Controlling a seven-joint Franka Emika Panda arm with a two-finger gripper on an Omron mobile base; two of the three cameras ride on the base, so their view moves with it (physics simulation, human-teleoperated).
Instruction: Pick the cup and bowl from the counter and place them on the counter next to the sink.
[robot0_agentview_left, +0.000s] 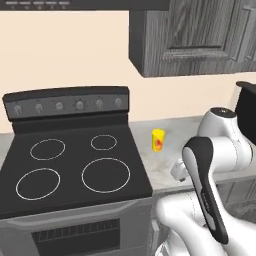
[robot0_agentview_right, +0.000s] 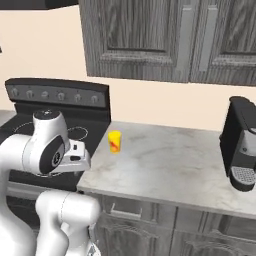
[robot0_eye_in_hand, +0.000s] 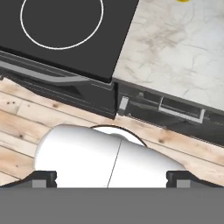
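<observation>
The cup is a small yellow tumbler with a red mark. It stands upright on the marbled counter just right of the stove, and its position in the right base view is. A yellow sliver of it shows at the top edge of the hand view. My gripper hangs short of the counter's front edge, nearer to me than the cup and apart from it. Its fingertips stand wide apart, open and holding nothing. The bowl and the sink are out of view.
A black glass stovetop with white burner rings lies left of the counter, with its knob panel behind. A black coffee machine stands at the counter's right end. Dark wood wall cabinets hang above. Below the counter edge are drawers and plank floor.
</observation>
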